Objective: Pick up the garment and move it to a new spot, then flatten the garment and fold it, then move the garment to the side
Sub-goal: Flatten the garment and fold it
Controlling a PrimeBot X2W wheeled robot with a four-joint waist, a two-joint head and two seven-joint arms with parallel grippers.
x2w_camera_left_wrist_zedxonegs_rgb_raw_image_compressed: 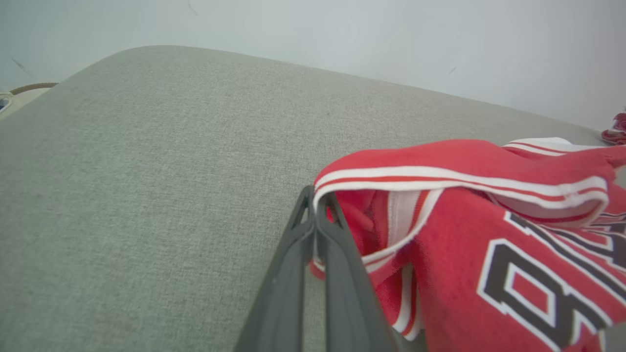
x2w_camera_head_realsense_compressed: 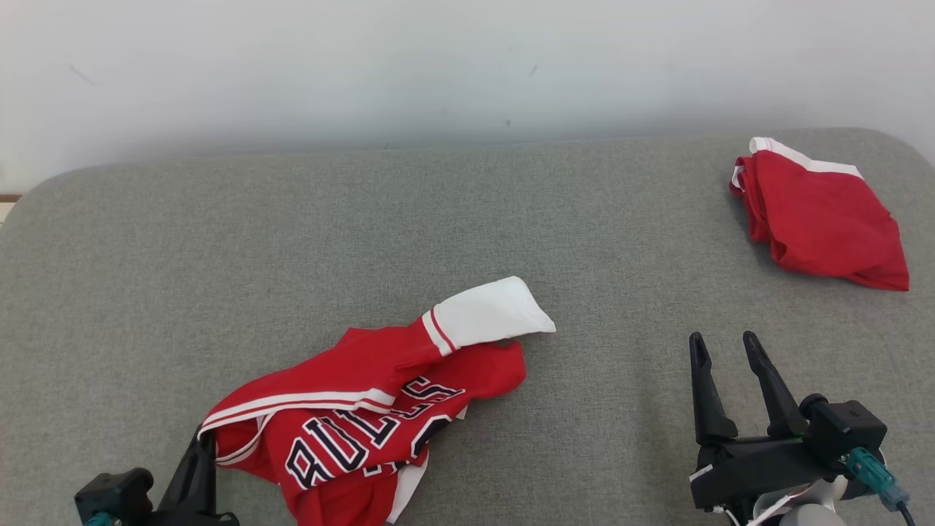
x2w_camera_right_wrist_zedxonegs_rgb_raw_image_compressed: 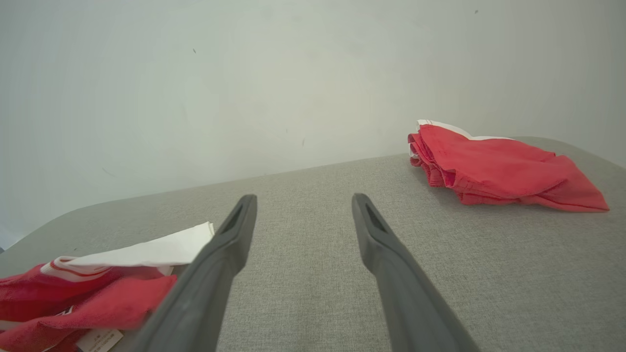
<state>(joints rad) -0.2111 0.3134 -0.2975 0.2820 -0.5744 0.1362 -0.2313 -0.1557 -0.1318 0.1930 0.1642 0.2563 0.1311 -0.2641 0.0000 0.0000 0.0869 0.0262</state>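
The basketball jersey [x2w_camera_head_realsense_compressed: 350, 409] was bright red, trimmed with white bands that carried a thin red stripe, and its block lettering was black outlined in white. One end of the jersey was a plain white panel [x2w_camera_head_realsense_compressed: 489, 314] set off by narrow red and white stripes. Well to the right of the jersey, a folded garment [x2w_camera_head_realsense_compressed: 822, 219] showed the same red with a white band along one edge, the cushion [x2w_camera_head_realsense_compressed: 438, 219] under both was a mottled grey weave, the wall [x2w_camera_head_realsense_compressed: 438, 66] beyond was off-white, and the left gripper [x2w_camera_left_wrist_zedxonegs_rgb_raw_image_compressed: 317, 195] and right gripper [x2w_camera_head_realsense_compressed: 724, 340] were dark grey to black, with a teal connector [x2w_camera_head_realsense_compressed: 873, 471] on the right one.
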